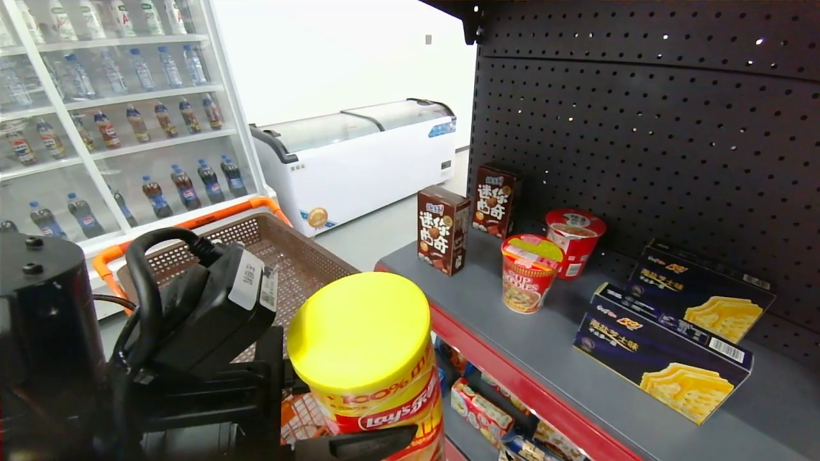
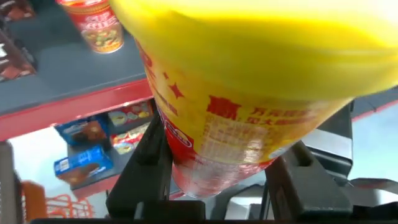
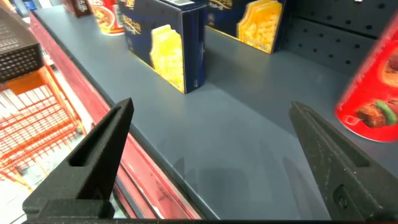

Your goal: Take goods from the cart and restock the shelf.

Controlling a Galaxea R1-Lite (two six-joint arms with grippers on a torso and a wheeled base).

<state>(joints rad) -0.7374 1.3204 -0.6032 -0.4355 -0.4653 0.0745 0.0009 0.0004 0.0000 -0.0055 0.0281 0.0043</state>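
Note:
My left gripper (image 1: 368, 432) is shut on a chips canister (image 1: 365, 358) with a yellow lid and a yellow and red body. It holds the canister upright in the air, between the cart (image 1: 288, 256) and the red front edge of the shelf (image 1: 564, 346). In the left wrist view the black fingers (image 2: 146, 168) press on both sides of the canister (image 2: 236, 124). My right gripper (image 3: 211, 155) hangs open over a bare grey stretch of the shelf (image 3: 249, 137), with nothing between its fingers (image 3: 93, 162).
On the shelf stand two brown boxes (image 1: 443, 229), two cup noodles (image 1: 528, 272) and two dark blue boxes (image 1: 663, 352). A red canister (image 3: 373, 81) stands near my right gripper. Packets fill the lower shelf (image 1: 480, 410). A drinks fridge (image 1: 115, 115) and a chest freezer (image 1: 359, 153) stand behind.

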